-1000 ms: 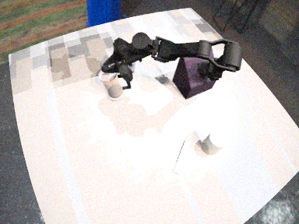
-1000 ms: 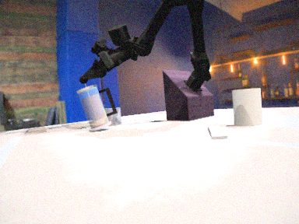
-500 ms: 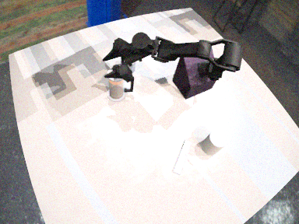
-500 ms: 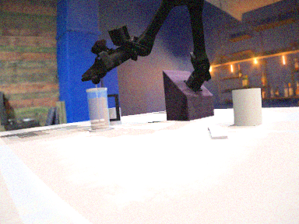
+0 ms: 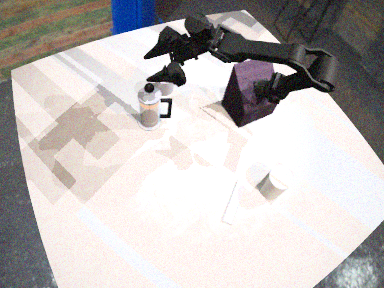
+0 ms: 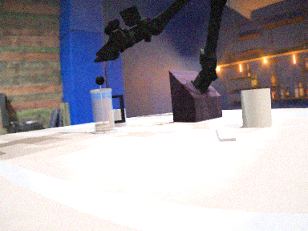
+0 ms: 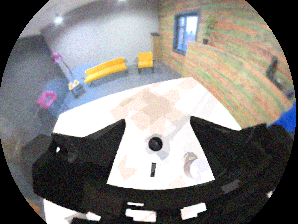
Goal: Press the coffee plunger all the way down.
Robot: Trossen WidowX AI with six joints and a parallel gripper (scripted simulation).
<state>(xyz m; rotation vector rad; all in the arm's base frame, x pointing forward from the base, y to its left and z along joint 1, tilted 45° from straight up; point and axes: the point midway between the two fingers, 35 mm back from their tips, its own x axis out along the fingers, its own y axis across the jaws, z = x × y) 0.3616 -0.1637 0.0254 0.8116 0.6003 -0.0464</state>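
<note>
And here I am above the press, my gripper [image 5: 161, 66] [image 6: 96, 60] [image 7: 157, 120] spread wide, 2 fingers apart with nothing between them! The coffee press [image 5: 149, 111] [image 6: 103, 110] [image 7: 166, 146] stands upright on the table [image 5: 100, 240] [image 6: 160, 176] [image 7: 80, 122], over by the blue pillar [image 5: 131, 15] [image 6: 82, 64] as the top view has it, its handle [image 5: 166, 108] [image 6: 119, 108] [image 7: 153, 169] pointing towards my arm's side. Up top, the black knob [image 5: 149, 88] [image 6: 99, 80] [image 7: 155, 144] rides on its thin rod, clear of the lid, so I judge that plunger is not fully down!

Why so high and so open? Room, I'd say: from here I can line up over the knob without nudging the glass. In the wrist view that knob sits between my 2 fingertips, with daylight on both sides. The purple block [image 5: 248, 95] [image 6: 194, 98] and the pale cylinder [image 5: 273, 185] [image 6: 257, 107] stand well apart from it, no bother at all. Next call, in my judgement: close up, come straight down on the centre and push evenly, because 1 sideways shove could tip it!
</note>
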